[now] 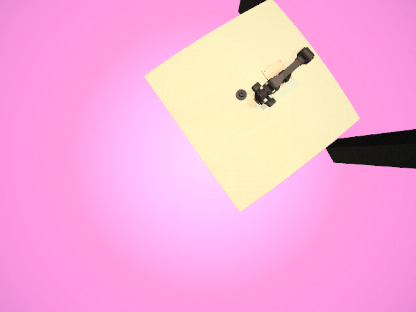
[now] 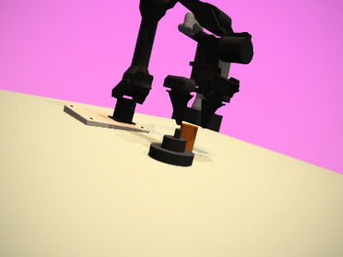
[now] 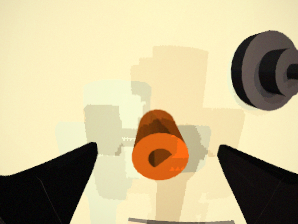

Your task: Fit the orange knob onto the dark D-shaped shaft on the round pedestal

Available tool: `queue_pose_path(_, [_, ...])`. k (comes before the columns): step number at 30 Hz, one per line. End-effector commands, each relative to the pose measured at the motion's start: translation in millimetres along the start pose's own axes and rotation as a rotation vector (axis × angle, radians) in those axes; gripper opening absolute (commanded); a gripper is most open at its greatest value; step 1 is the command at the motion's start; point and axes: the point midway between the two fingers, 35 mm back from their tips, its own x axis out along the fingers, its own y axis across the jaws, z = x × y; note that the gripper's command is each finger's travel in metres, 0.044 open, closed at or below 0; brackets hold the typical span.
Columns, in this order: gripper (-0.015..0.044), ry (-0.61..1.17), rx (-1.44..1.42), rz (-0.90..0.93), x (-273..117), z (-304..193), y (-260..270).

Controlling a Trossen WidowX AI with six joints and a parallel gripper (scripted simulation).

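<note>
The orange knob (image 2: 189, 136) (image 3: 142, 156) stands upright on the table beside the pedestal. In the wrist view its D-shaped hole faces the camera, with the flat edge toward the lower right. The dark round pedestal (image 1: 241, 94) (image 2: 171, 156) (image 3: 254, 59) stands apart from the knob, at the upper right in the wrist view. Its shaft (image 2: 177, 133) (image 3: 293, 71) sticks up from the middle; its flat side cannot be made out. My gripper (image 2: 192, 125) (image 3: 158, 150) is open and empty, just above the knob, with one finger on each side of it. The arm hides the knob in the top view.
The pale table top (image 1: 215, 135) (image 2: 124, 198) carries everything. A thin plate with small holes (image 2: 92, 117) lies at the left in the exterior view, with a dark arm part over it. A dark block (image 2: 212, 123) shows behind the gripper. The pedestal is the nearest obstacle beside the knob.
</note>
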Motion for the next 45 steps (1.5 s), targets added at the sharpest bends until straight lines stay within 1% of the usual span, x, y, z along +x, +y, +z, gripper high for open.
queue_pose_path(1, [0.0440, 0.020, 0.003, -0.006, 12.1, -2.9, -1.0])
queue_pose_path(23, [0.0440, 0.021, 0.003, -0.006, 47.0, -5.6, -1.6])
queue_pose_path(28, [0.0440, 0.021, 0.003, -0.006, 49.2, -6.0, -1.6])
queue_pose_path(38, [0.0177, 0.021, 0.003, -0.006, 49.2, -6.0, -1.6])
queue_pose_path(45, [0.0131, 0.021, 0.003, -0.006, 49.2, -6.0, -1.6])
